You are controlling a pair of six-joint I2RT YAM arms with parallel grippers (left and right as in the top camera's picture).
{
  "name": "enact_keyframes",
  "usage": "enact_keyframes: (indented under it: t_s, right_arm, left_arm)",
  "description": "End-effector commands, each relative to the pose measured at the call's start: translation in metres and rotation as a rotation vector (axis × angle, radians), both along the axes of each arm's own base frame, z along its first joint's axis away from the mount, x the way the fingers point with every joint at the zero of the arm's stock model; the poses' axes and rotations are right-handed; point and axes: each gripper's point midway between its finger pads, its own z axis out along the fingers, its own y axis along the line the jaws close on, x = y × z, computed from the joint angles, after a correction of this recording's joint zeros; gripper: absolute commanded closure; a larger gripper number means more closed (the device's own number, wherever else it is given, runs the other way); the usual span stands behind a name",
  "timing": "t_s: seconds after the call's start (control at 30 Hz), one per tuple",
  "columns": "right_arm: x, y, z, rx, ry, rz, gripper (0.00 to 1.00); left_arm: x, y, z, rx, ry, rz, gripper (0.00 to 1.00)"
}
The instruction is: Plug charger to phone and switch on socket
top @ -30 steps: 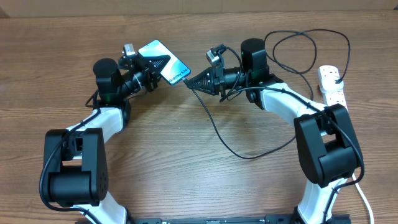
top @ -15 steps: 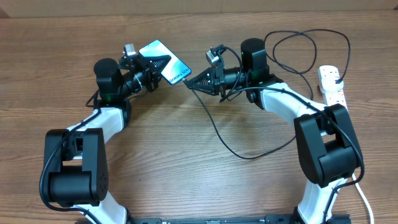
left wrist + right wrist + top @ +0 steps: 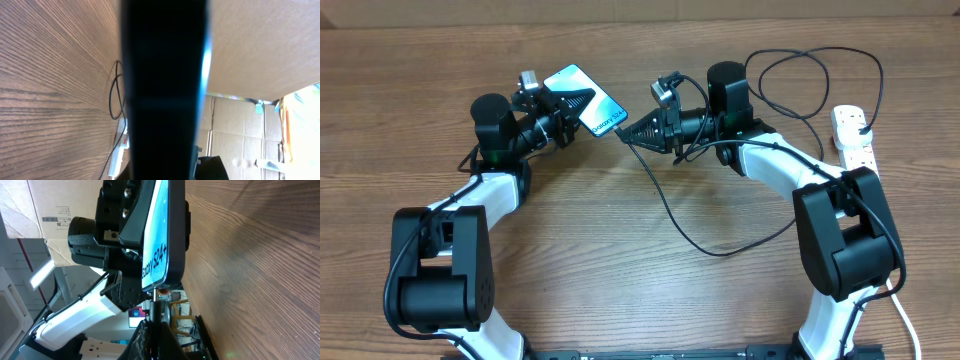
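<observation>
Left gripper [image 3: 575, 103] is clamped on the phone [image 3: 604, 110], holding it up off the tabletop [image 3: 620, 290] with the text end facing the other arm. Right gripper [image 3: 630, 131] is pinched onto the charger [image 3: 665, 207] right by its tip. In the right wrist view the tip sits at the phone's end edge, but I can't tell if it's seated. I'd line it up square with the port and push straight in, gently. Socket [image 3: 853, 135] sits far right, well apart.
</observation>
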Motion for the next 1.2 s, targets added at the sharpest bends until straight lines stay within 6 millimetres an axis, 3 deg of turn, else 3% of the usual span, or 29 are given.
enact_keyframes:
  t_s: [0.0, 1.17]
  right_arm:
    - [-0.002, 0.002, 0.013, 0.010, -0.044, -0.001, 0.96]
    - [0.008, 0.001, 0.006, -0.026, -0.025, -0.068, 0.96]
  left_arm:
    - [-0.008, -0.014, 0.013, -0.009, -0.034, -0.078, 0.95]
    - [-0.026, -0.027, 0.016, 0.013, -0.099, -0.204, 0.96]
